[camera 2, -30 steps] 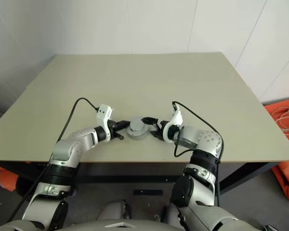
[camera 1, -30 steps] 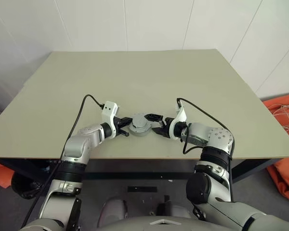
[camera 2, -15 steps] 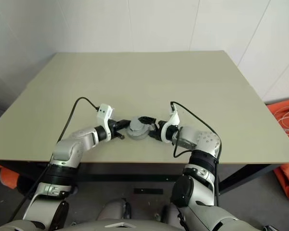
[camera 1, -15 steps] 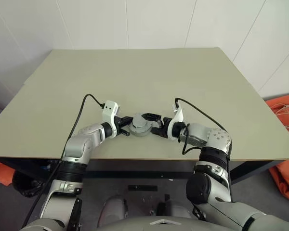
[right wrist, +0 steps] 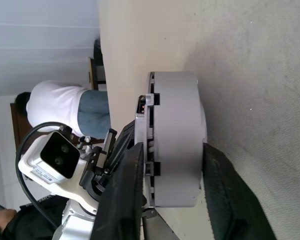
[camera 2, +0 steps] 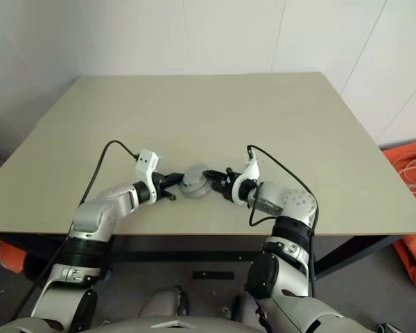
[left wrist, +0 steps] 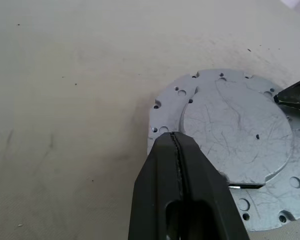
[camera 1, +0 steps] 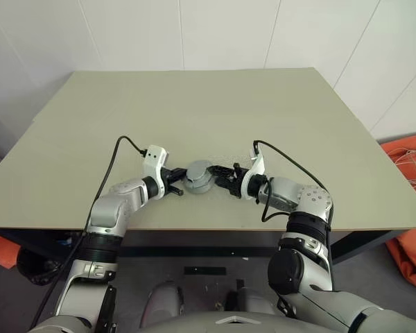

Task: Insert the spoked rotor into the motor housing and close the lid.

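housing (camera 1: 197, 178) sits on the table (camera 1: 194, 118) near its front edge, between the two grippers, with the lid (left wrist: 230, 145) on top of it. in the right wrist view the pair reads as a short grey drum: housing wall plain and smooth, lid a thinner plate against its open end, a narrow seam with small notches between them. lid's upper face in the left wrist view is pale scratched metal, a raised round centre with one flat-cut side, small holes around the outer flange. rotor cannot be made out.

left gripper (camera 1: 173, 184) lies low over the table on the left side of the housing, its fingers (left wrist: 177, 165) pressed together with no gap, tip resting at the lid's rim on the flange; nothing held between them. right gripper (camera 1: 225, 182) comes in from the right side, pointing toward the left gripper. its fingers (right wrist: 127, 185) straddle the stack, one against the lid face and the other against the housing's base side, so it is closed narrow on lid and housing together.

cable (camera 1: 118, 156) loops from the left wrist over the table. person (right wrist: 65, 107) in white top and jeans stands in the background of the right wrist view. orange cloth (camera 1: 405, 187) lies on the floor beyond the table's right corner.
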